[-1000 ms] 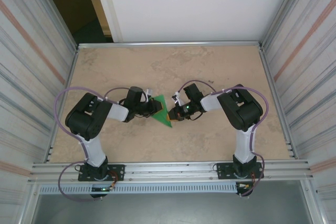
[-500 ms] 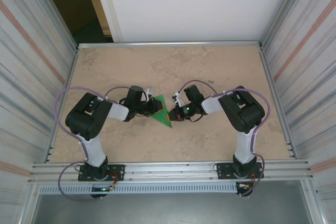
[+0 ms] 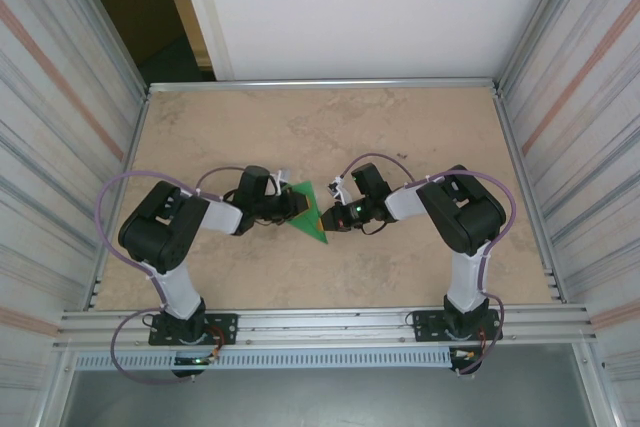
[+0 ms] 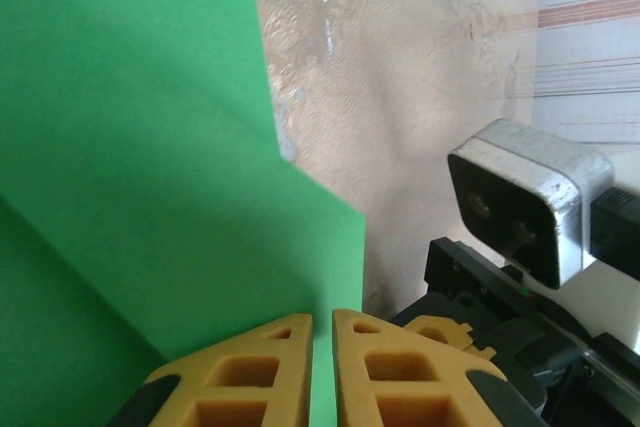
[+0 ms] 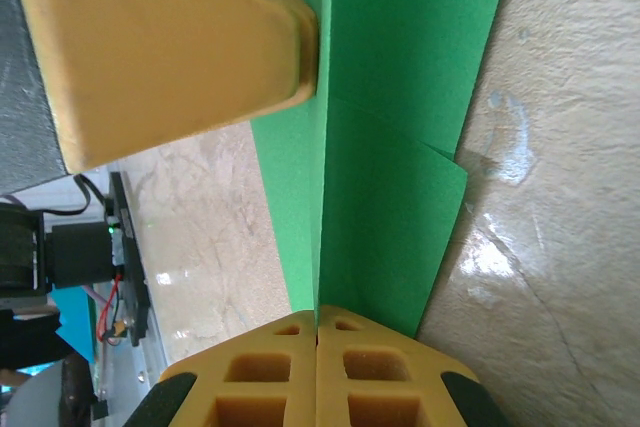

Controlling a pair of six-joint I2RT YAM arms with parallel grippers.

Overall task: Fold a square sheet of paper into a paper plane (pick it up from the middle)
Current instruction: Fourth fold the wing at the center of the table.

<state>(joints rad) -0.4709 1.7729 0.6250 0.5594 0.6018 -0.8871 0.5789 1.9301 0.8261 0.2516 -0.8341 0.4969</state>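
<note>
**Two grippers pinch a folded green sheet between them**

The sheet of paper [image 3: 308, 209], folded to a pointed, triangular outline, lies straight ahead of both sets of fingertips, caught between them. Its long axis runs across the line joining the grippers, from the far side toward the arm bases. The left gripper [image 4: 322, 319] is almost closed, with green paper in the thin slit between its jaws. The right gripper [image 5: 317, 319] is fully closed on a crease. They face each other (tips nearly meeting), so neither arm is nearer. The next fold probably needs one of them to let go first. Open table [image 3: 420, 137] lies beyond each gripper, with the side walls well apart.
</note>
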